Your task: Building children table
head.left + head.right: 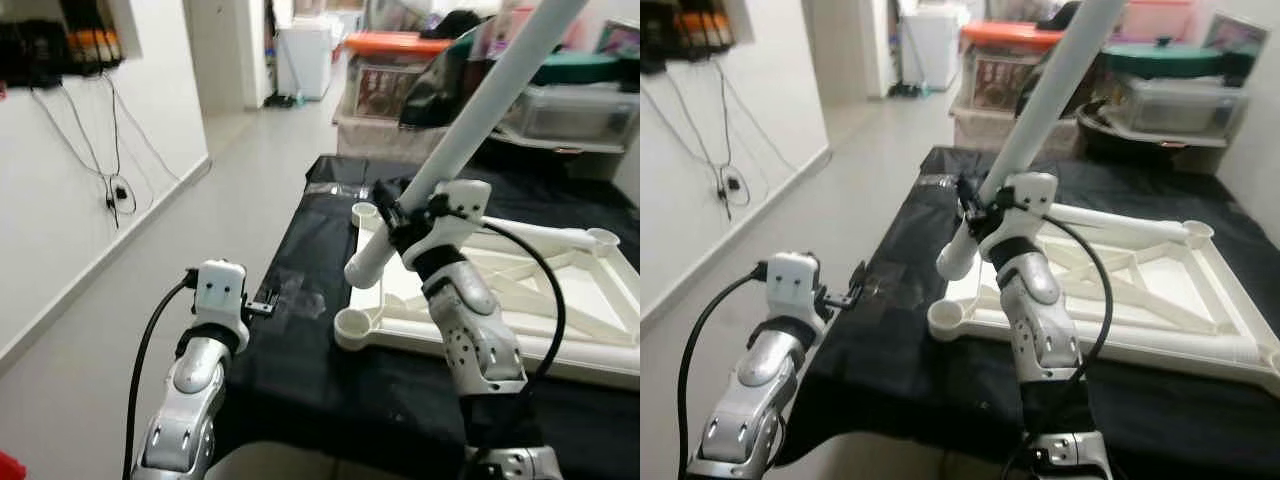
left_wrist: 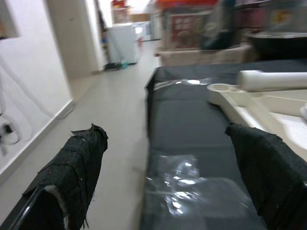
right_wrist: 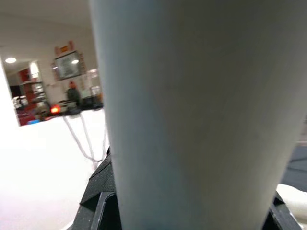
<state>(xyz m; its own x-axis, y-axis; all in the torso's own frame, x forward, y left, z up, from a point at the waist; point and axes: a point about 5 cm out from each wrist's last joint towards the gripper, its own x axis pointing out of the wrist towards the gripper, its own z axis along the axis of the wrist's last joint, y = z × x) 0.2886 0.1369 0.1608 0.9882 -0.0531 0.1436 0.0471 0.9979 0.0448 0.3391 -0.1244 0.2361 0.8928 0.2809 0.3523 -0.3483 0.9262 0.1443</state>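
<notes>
On the black cloth-covered table [image 1: 300, 340] lies the white table top [image 1: 560, 300], turned upside down. It has round sockets at its corners. I can count three: one near corner socket [image 1: 353, 325], one far socket [image 1: 366, 212] on the left side, and one far socket [image 1: 603, 238] on the right. The fourth corner is out of view.

The right gripper [image 1: 403, 214] is closed around one long white table leg [image 1: 480, 110]. The leg is tilted, and its low end [image 1: 360, 268] hangs over the left edge of the top, between the two left sockets.

To do this well, I think the robot should stand the leg straight up, line its end over a socket, then push down gently.

The left gripper [image 2: 168, 182] is spread wide and holds nothing. It hovers by the table's left edge.
</notes>
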